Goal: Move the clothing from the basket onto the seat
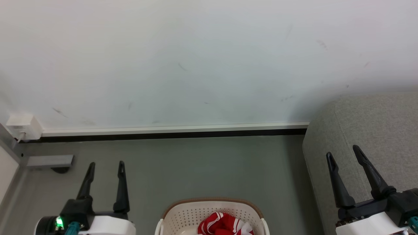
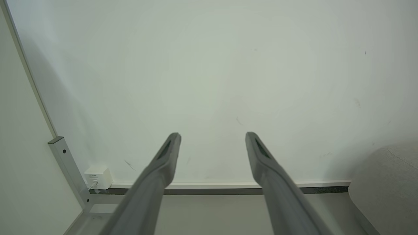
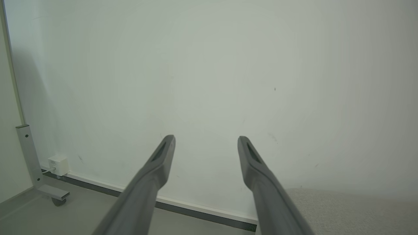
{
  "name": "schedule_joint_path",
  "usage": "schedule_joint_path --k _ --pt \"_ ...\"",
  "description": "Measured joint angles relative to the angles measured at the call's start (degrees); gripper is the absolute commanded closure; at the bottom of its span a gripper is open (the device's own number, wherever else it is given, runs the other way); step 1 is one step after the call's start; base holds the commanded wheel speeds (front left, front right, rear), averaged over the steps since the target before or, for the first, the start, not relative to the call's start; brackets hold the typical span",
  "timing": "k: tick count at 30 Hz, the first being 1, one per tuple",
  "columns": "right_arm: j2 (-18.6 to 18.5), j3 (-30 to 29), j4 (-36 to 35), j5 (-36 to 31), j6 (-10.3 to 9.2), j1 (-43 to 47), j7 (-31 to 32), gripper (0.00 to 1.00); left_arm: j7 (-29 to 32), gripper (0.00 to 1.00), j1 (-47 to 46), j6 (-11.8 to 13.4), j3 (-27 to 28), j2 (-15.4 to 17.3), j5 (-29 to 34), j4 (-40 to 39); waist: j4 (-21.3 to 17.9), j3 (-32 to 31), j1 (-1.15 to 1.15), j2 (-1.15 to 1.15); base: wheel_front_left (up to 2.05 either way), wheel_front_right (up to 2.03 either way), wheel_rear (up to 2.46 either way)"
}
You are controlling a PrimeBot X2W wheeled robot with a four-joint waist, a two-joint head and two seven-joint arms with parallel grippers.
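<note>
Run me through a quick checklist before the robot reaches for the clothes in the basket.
1. Left gripper open and empty: ok.
2. Right gripper open and empty: ok.
3. Clothing in the basket: ok, red fabric lies inside.
4. Whole basket in the head view: not ok, the bottom edge cuts it off.
5. How many garments there are: cannot tell.
6. Seat to the robot's right of the basket: ok.
</note>
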Motion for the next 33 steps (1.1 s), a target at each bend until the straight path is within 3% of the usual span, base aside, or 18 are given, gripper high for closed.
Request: schedule_joint_path --k 20,33 --pt "-0.01 -0.2 -0.27 0.04 0.0 0.0 0.0 0.0 0.0 0.0 0.03 -0.48 0.78 -0.16 -0.03 0.05 -0.67 0.35 0.0 0.0 0.0 0.0 0.0" --pt "-0.6 -1.56 -1.41 0.35 0.0 -1.48 -0.01 0.0 0.0 0.0 -0.96 -1.01 0.56 -0.7 -1.51 2.4 -3.66 3.29 0.0 0.0 0.0 0.0 0.0"
